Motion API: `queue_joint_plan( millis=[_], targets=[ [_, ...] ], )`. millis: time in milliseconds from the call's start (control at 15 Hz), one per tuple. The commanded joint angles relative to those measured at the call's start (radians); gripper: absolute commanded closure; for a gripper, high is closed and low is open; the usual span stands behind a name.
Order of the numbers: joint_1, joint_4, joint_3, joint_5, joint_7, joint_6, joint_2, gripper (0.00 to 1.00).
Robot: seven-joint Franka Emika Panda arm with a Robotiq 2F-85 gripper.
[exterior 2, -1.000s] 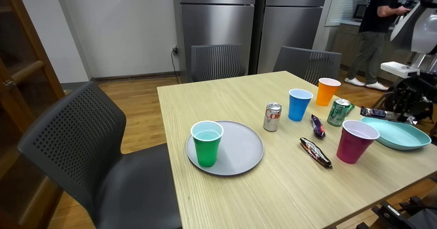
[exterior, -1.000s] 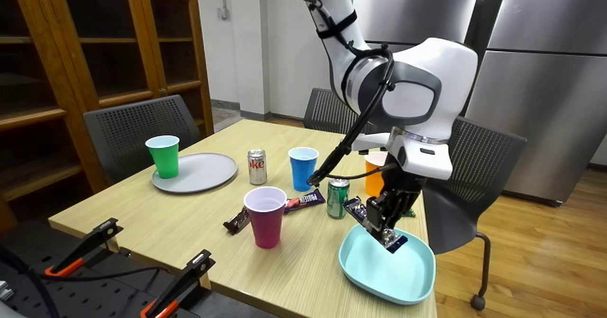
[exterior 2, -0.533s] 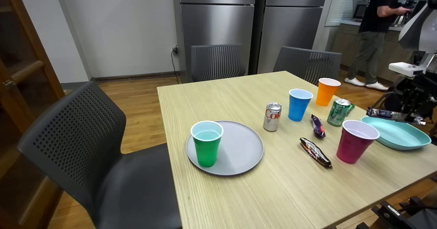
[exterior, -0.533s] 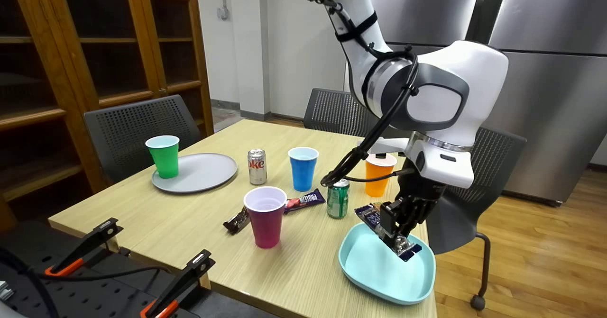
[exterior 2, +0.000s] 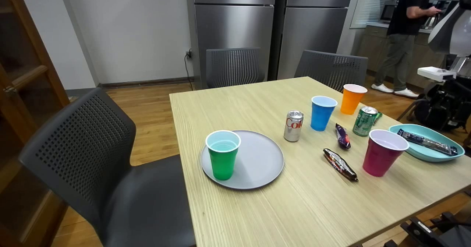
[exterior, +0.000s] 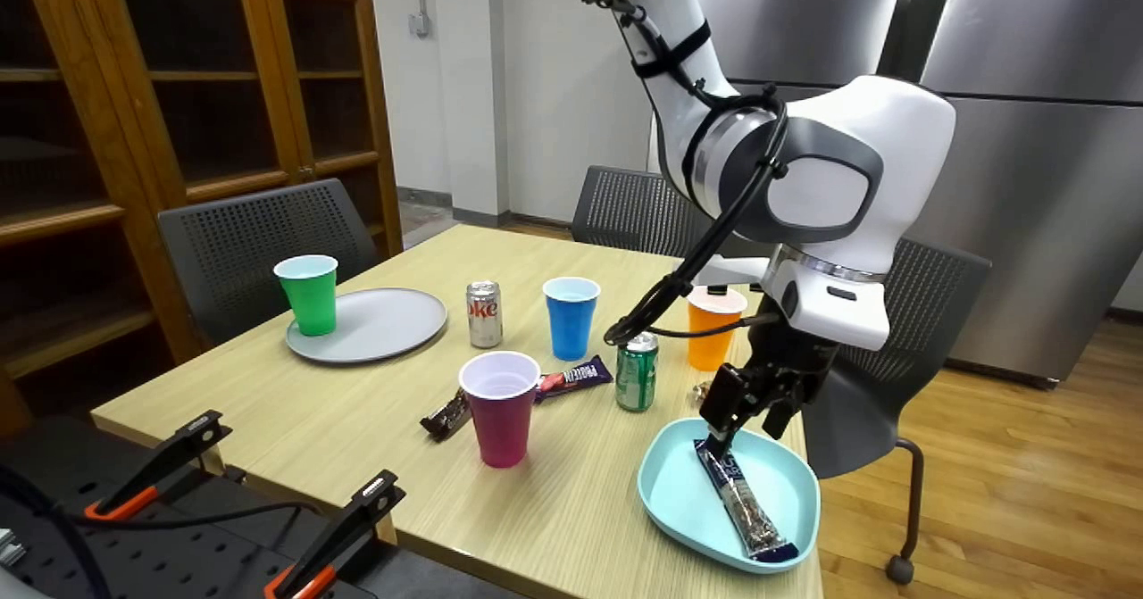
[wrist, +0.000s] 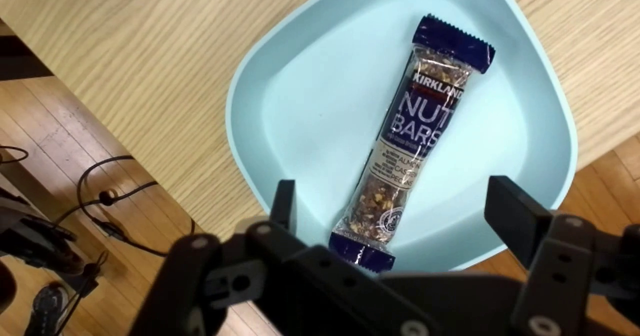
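Setting the nut bar [wrist: 415, 125] down well seemed to call for letting it settle, then a straight lift with the gripper [wrist: 392, 198] clear of both it and the pale blue tray [wrist: 320, 105]. Left to right in the wrist view, the gripper stood wide and held nothing: one fingertip [wrist: 284, 203] hung at eight o'clock of the tray, next came the bar, then the other fingertip at four o'clock. The bar lay inside the tray, below the gripper and between its fingertips, apart from both there, slanting from seven towards one o'clock. In an exterior view, the magenta cup [exterior: 502, 425] stood at ten o'clock of the tray, the green can [exterior: 636, 380] at eleven, the orange cup [exterior: 712, 351] at twelve.
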State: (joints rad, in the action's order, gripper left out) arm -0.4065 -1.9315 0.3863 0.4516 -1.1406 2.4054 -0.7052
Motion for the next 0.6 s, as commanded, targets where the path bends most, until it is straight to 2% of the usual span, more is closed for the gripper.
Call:
queue_joint_plan(
  millis=[0,533],
  targets=[
    [0.024,-0.076,0.000,-0.033,-0.001,-0.056,0.096,0.00],
    [0.153,-0.212,0.005,-0.173,-0.006,-0.056,0.238,0.00]
  ],
)
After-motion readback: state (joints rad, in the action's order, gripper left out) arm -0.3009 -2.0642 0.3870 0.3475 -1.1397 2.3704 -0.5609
